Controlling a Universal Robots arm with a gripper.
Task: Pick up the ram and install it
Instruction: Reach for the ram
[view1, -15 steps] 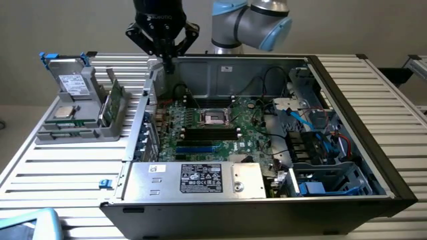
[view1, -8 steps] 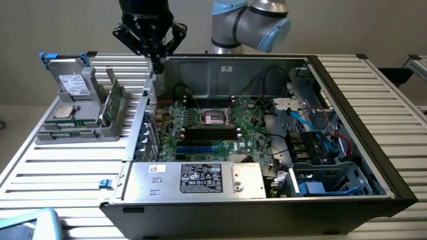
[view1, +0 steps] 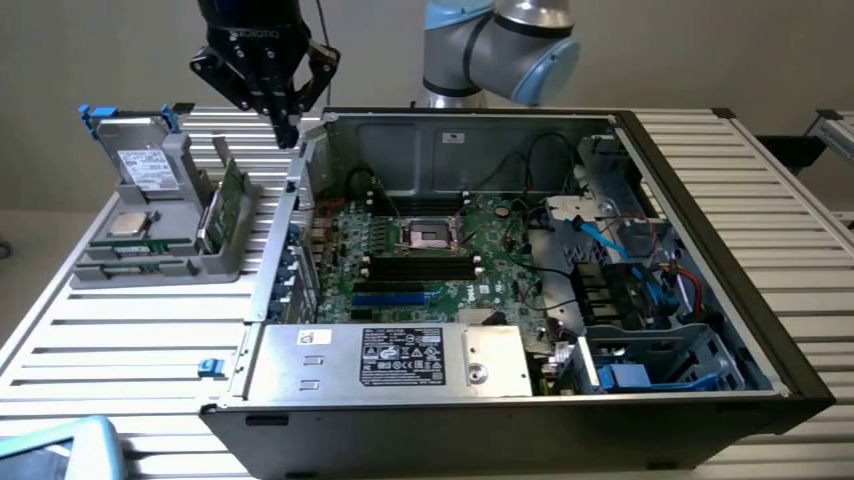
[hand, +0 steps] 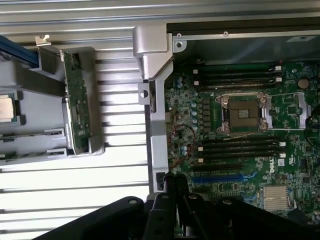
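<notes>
Hovering over the wall of the computer case, the tool is pinched together and empty, while the ram stands edge-up in a grey holder beside that case, easy to grip.

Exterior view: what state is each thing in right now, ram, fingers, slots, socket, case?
Gripper: fingers shut, empty, near the case's edge.
Ram: standing on edge in the grey holder, untouched.
Memory slots: empty.
Processor socket: no chip in it.
Computer case: side open.
</notes>
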